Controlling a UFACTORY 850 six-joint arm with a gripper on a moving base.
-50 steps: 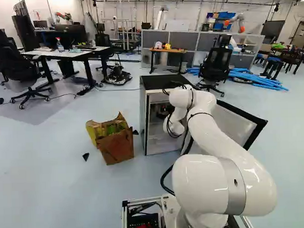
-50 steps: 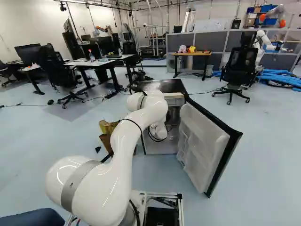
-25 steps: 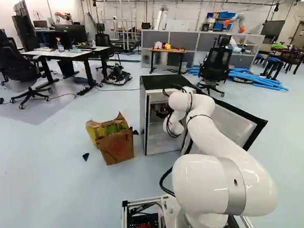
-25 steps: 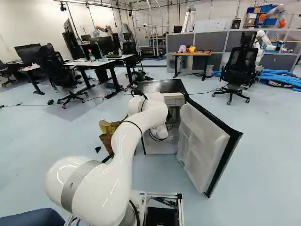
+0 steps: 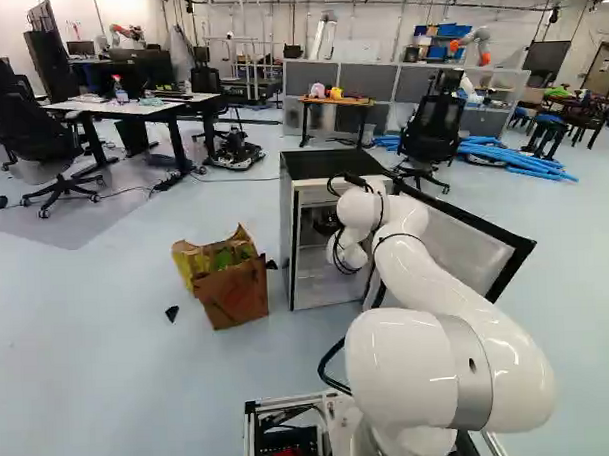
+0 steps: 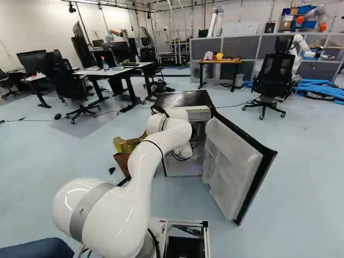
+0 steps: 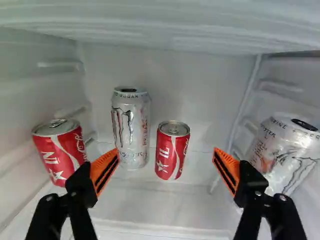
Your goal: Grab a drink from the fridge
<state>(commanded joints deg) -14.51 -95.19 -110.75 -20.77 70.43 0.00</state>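
Fingers point(image 7: 104, 170) wide apart, empty. Red can point(image 7: 170, 152) straight ahead: likely firm if full, slippery, dentable. Grip mid-height, opposite sides, moderate force.

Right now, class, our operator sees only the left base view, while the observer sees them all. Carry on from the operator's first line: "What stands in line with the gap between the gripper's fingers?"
Observer: A short red can, standing upright ahead of the gripper.

Operator: And are the fingers open or shut?

Observer: Open, set wide apart, with nothing gripped.

Operator: Does anything stand close beside that can?

Observer: Yes, a taller silver can, with a narrow gap between the two.
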